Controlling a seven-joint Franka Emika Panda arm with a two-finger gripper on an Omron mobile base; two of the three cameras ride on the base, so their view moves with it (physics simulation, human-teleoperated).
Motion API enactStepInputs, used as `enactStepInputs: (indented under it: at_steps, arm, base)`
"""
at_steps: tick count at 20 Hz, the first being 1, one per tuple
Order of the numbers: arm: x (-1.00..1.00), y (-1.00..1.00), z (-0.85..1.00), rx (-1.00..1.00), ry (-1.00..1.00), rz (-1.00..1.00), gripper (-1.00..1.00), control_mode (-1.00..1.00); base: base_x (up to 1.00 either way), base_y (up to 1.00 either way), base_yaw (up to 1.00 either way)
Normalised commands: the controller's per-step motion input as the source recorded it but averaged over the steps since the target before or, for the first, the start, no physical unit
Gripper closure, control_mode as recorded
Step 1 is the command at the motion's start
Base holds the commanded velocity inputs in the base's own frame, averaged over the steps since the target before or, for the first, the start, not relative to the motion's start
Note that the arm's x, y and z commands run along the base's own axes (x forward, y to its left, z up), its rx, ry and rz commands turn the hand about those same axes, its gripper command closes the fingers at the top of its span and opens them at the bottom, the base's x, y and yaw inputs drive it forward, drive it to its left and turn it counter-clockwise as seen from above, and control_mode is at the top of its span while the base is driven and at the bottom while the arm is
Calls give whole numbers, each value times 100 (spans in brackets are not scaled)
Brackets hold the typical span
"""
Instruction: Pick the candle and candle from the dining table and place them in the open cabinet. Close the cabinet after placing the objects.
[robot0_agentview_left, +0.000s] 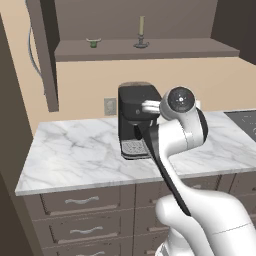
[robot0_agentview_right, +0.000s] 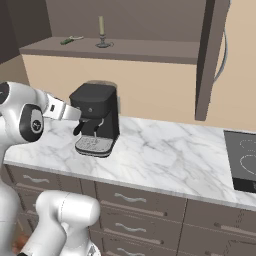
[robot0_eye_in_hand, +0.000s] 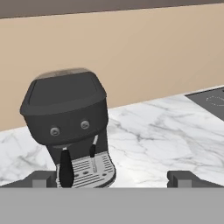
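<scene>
An olive-beige candle stands upright on a round dark dish on the bottom board of the open cabinet, high above the counter. The cabinet's dark brown door hangs swung out. My gripper is open with nothing between its fingertips. It is held low over the marble counter and faces a black coffee machine, well below the cabinet. The dining table is out of view.
The coffee machine stands on the marble counter with silver-handled drawers below. A small green object sits in the cabinet left of the candle. A dark cooktop lies at the counter's right end.
</scene>
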Motion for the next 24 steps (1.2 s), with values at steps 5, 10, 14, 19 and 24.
enactStepInputs:
  at_steps: [5,10,14,19,24]
  arm:
    - [0,0,0,0,0,0,-100,-100]
    - [0,0,0,0,0,0,-100,100]
    - [0,0,0,0,0,0,-100,100]
    - [0,0,0,0,0,0,-100,100]
    - [0,0,0,0,0,0,-100,100]
  base:
    - [0,0,0]
    - [0,0,0]
    - [0,0,0]
    - [0,0,0]
    - [-29,0,6]
